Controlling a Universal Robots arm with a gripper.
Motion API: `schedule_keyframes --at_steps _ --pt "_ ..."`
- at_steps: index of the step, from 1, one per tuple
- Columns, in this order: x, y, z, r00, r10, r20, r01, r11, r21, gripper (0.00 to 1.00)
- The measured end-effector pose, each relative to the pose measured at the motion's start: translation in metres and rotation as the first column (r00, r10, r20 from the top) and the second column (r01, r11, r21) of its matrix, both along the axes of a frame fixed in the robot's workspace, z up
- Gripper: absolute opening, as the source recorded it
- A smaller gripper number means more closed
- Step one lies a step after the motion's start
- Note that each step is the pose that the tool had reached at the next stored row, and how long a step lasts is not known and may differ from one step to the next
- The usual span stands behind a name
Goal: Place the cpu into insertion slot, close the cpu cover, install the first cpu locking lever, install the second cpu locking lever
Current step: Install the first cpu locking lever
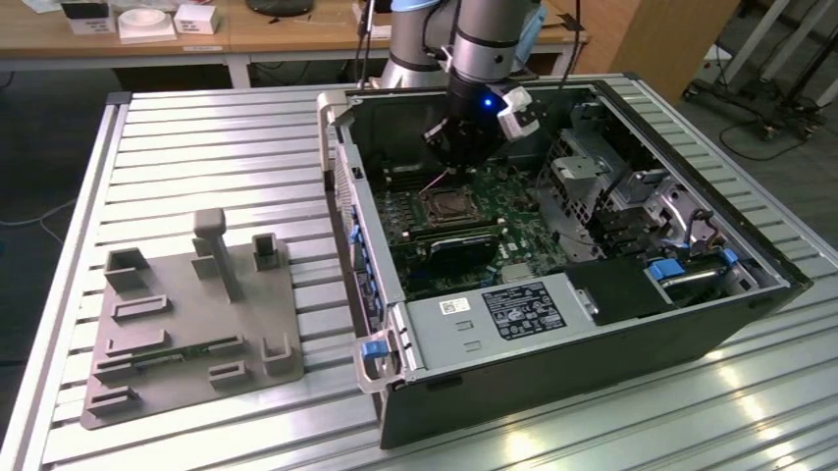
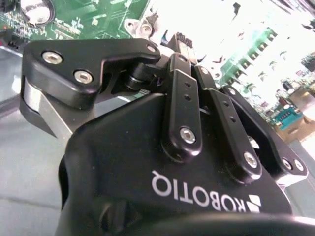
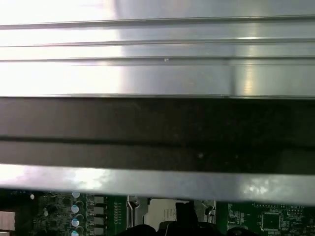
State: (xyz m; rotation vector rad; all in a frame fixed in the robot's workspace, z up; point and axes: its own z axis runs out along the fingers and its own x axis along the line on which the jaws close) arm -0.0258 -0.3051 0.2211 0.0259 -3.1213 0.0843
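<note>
In the exterior view my gripper (image 1: 450, 163) hangs inside the open computer case, just above the far edge of the insertion slot (image 1: 445, 207), a square socket with a silver rim on the green board. A thin lever (image 1: 437, 181) slants up from the socket toward the fingertips; I cannot tell if they touch it. The second wrist view shows the gripper (image 2: 183, 42) from behind, its fingers drawn together to a point. In the first wrist view a pale metal surface (image 3: 163, 212) lies in the socket under the dark fingertips (image 3: 185, 214). Whether that surface is the cpu or the cpu cover I cannot tell.
The case (image 1: 576, 373) lies open on a slatted metal table (image 1: 210, 147). A grey box with a black label (image 1: 504, 309) sits at its near end, drive cages (image 1: 615, 186) on the exterior view's right. A grey fixture plate (image 1: 196, 324) stands on the left. The case wall (image 3: 157, 128) is close by.
</note>
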Motion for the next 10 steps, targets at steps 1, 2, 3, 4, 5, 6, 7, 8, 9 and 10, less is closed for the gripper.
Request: schedule_keyframes --at_steps 1,2,3,4,5,6,7,8,9,10 --pt "-0.001 0.0000 0.0020 1.0000 0.000 0.0004 0.000 1.0000 0.0017 0.11" --pt "-0.003 0.0000 0.0036 1.0000 0.000 0.0008 0.000 1.0000 0.0033 0.11" --pt "-0.006 0.0000 0.0050 1.0000 0.000 0.0012 0.000 1.0000 0.0047 0.11" --pt "-0.008 0.0000 0.0063 1.0000 0.000 0.0017 0.000 1.0000 0.0061 0.11" --pt "-0.010 0.0000 0.0074 1.0000 0.000 0.0023 0.000 1.0000 0.0076 0.11" --pt "-0.014 0.0000 0.0090 1.0000 0.000 0.0033 0.000 0.9999 0.0113 0.11" --pt "-0.016 0.0000 0.0098 1.0000 0.000 0.0038 0.000 0.9999 0.0143 0.11" --pt "-0.017 0.0000 0.0107 1.0000 0.000 0.0043 0.000 0.9998 0.0177 0.11" --pt "-0.019 0.0000 0.0116 1.0000 0.000 0.0046 0.000 0.9998 0.0213 0.11" --pt "-0.019 0.0000 0.0119 1.0000 0.000 0.0049 0.000 0.9997 0.0249 0.11"
